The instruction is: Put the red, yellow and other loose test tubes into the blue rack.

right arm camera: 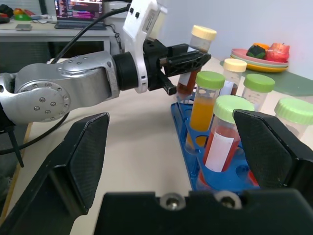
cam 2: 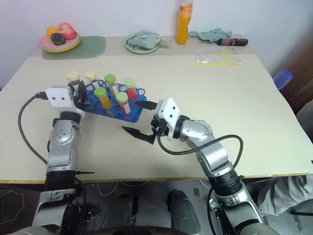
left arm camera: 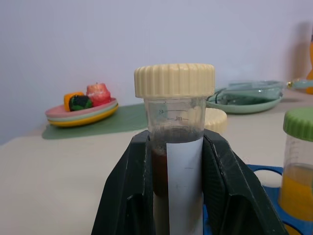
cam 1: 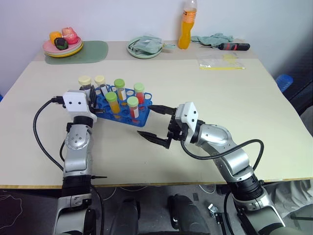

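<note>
Left wrist view: left gripper (left arm camera: 178, 196) clamps a cream-capped maroon tube (left arm camera: 174, 142) beside the blue rack (cam 1: 122, 108); next, lower it into a hole; right gripper (cam 1: 157, 125) gapes, empty

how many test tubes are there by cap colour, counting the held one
cream-cap tubes: 2
green-cap tubes: 4
total: 6

A pale beige table (cam 1: 205, 112) stands against a plain white wall (cam 1: 122, 19).
</note>
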### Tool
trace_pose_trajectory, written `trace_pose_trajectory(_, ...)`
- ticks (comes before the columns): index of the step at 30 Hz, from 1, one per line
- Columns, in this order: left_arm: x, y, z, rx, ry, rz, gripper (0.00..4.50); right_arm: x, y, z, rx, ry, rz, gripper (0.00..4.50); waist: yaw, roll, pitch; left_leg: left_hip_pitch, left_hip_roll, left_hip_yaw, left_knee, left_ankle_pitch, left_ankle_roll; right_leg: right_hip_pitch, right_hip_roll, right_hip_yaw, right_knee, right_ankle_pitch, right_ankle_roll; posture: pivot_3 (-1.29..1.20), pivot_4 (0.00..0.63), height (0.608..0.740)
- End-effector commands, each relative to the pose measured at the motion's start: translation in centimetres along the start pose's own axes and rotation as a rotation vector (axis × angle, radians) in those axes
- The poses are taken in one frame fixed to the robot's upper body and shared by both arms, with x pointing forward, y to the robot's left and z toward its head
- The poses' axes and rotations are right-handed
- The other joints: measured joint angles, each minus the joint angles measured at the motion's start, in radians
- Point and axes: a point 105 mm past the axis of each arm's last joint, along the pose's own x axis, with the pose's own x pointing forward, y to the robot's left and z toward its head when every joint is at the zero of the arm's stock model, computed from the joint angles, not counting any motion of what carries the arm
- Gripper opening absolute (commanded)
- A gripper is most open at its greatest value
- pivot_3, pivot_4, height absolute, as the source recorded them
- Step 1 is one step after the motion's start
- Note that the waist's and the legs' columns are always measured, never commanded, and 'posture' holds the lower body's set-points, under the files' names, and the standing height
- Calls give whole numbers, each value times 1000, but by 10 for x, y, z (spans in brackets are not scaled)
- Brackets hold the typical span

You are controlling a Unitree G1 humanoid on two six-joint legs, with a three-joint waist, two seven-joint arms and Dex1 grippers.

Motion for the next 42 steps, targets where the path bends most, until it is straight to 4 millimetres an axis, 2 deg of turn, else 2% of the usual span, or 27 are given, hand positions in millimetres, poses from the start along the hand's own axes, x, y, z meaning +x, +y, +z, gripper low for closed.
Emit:
trace_pose_trajectory(1, 5, -5, 9, 2, -40, -30, 731, -2, 0, 14, -38, -42, -17, 4500, 0, 0, 0, 0, 0, 0, 0, 0, 0, 0, 0, 0, 0, 0, 0, 0, 150, 740)
trace_pose_trajectory(7, 8, -11, 2, -11, -23, -57, 731, -2, -1, 14, -39, -42, -22, 4500, 0, 0, 0, 0, 0, 0, 0, 0, 0, 0, 0, 0, 0, 0, 0, 0, 150, 740)
trace_pose_trajectory(16, 8, -7, -3, -18, -18, -47, 731, -1, -2, 14, -39, -44, -20, 4500, 0, 0, 0, 0, 0, 0, 0, 0, 0, 0, 0, 0, 0, 0, 0, 0, 150, 740)
trace_pose_trajectory(17, 8, -6, -2, -28, -20, -42, 1778, -1, -2, 14, -40, -44, -20, 4500, 0, 0, 0, 0, 0, 0, 0, 0, 0, 0, 0, 0, 0, 0, 0, 0, 150, 740)
trace_pose_trajectory(18, 7, -5, -2, -32, -25, -35, 2095, -1, -2, 14, -40, -44, -21, 4500, 0, 0, 0, 0, 0, 0, 0, 0, 0, 0, 0, 0, 0, 0, 0, 0, 150, 740)
trace_pose_trajectory(19, 7, -3, 0, -31, -33, -24, 2837, -1, -2, 14, -41, -44, -21, 4500, 0, 0, 0, 0, 0, 0, 0, 0, 0, 0, 0, 0, 0, 0, 0, 0, 150, 740)
trace_pose_trajectory(21, 5, 5, 11, -76, -68, 5, 3674, -2, -4, 14, -46, -45, -24, 4500, -2, 0, 0, 0, 0, 0, 0, 0, 0, 0, 0, 0, 0, 0, 0, 0, 150, 740)
trace_pose_trajectory(25, -7, 28, 46, -194, -148, 26, 3674, -7, -11, 19, -56, -56, -40, 4500, -5, 0, 0, 0, 1, 0, 0, 0, 0, 0, 1, 0, 0, 0, 0, 0, 150, 740)
trace_pose_trajectory(28, -20, 43, 75, -228, -173, 5, 3674, -21, -25, 25, -58, -51, -76, 4500, -4, 0, 0, 0, 1, -1, 0, 0, 0, 0, 0, 0, 0, 0, 0, 0, 150, 740)
trace_pose_trajectory(32, -42, 61, 86, -96, -85, -85, 3674, -57, -52, 23, -49, 9, -167, 4500, -3, 1, 0, 0, 1, 0, -1, 0, 0, 0, 0, 0, 0, 0, 0, 0, 150, 740)
trace_pose_trajectory(35, -69, 80, 74, 20, 71, -187, 3674, -95, -75, 13, -28, 110, -274, 4500, -4, 1, 0, 1, 1, 1, -1, 0, 0, 1, 0, 0, -1, 0, 0, 0, 150, 740)
trace_pose_trajectory(38, -92, 85, 57, 58, 218, -272, 3674, -126, -85, 1, -13, 214, -311, 4500, -3, 1, 1, 1, 1, 1, -2, 0, 0, 1, 1, 0, -2, -1, -1, 0, 150, 740)
trace_pose_trajectory(42, -112, 89, 37, 72, 335, -323, 3674, -150, -90, -11, 15, 291, -336, 4500, -3, 1, 1, 1, 1, 1, -2, 0, 0, 1, 1, 1, -2, -2, -4, 0, 150, 740)
